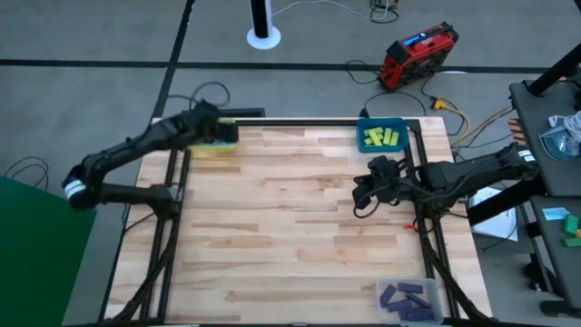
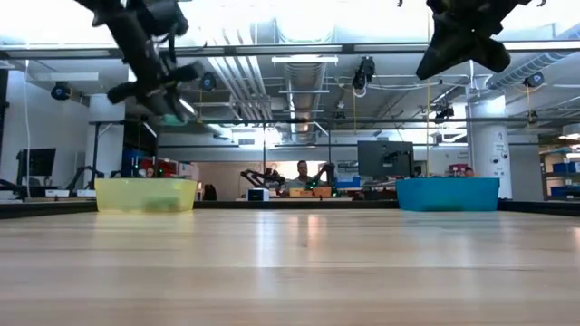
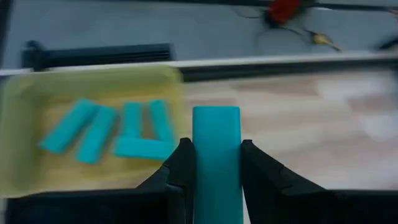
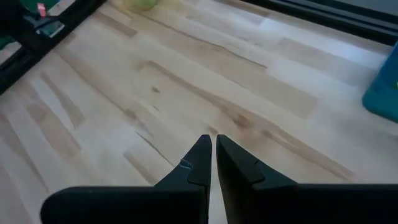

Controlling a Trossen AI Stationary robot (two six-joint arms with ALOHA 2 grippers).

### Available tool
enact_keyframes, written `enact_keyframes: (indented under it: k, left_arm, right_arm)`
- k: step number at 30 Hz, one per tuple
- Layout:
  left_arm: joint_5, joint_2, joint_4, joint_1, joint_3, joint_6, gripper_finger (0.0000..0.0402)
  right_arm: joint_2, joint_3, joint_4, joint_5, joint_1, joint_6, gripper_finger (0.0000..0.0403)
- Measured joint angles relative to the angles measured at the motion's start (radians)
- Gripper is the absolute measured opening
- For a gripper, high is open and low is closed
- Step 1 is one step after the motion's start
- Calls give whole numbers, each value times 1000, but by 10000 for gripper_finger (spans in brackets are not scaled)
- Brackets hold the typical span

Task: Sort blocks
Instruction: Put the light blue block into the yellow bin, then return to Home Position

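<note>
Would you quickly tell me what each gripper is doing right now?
Left gripper: shut on a cyan block, above the yellow tray.
Right gripper: shut, empty.

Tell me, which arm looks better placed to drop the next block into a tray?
The left. Its gripper holds a cyan block at the yellow tray, where other cyan blocks lie. The right gripper hangs shut and empty over bare table.

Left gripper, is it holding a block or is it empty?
Holding: the left gripper is shut on a cyan block, beside the yellow tray.
</note>
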Motion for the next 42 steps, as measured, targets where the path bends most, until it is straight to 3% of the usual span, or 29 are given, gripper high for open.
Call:
enact_keyframes:
  k: [5, 9, 12, 19, 25, 29, 33, 38, 42]
  left_arm:
    - [142, 56, -11, 272, 0, 100, 69]
    - [157, 126, -3, 375, 0, 162, 69]
    - [158, 176, 28, 413, 0, 206, 74]
    - [159, 247, 5, 415, 0, 243, 196]
    - [207, 178, -35, 388, 0, 247, 247]
    - [219, 44, -71, 277, 0, 227, 255]
    - [204, -116, -42, 88, 0, 209, 255]
    - [30, -295, 102, -291, 0, 237, 254]
    - [-29, -402, 190, -649, 0, 346, 254]
  right_arm:
    - [29, 0, 34, -8, -18, 0, 15]
    - [46, 1, 51, -10, -21, 8, 15]
    - [58, 1, 52, -10, -21, 26, 15]
    - [67, 2, 64, -11, -21, 25, 15]
    - [67, 2, 124, -11, -21, -64, 15]
    - [70, 1, 322, -10, -23, -274, 14]
    - [82, -2, 599, -28, -25, -542, 11]
    - [94, -2, 886, -218, -63, -804, 10]
    - [88, 10, 895, -251, -67, -717, 13]
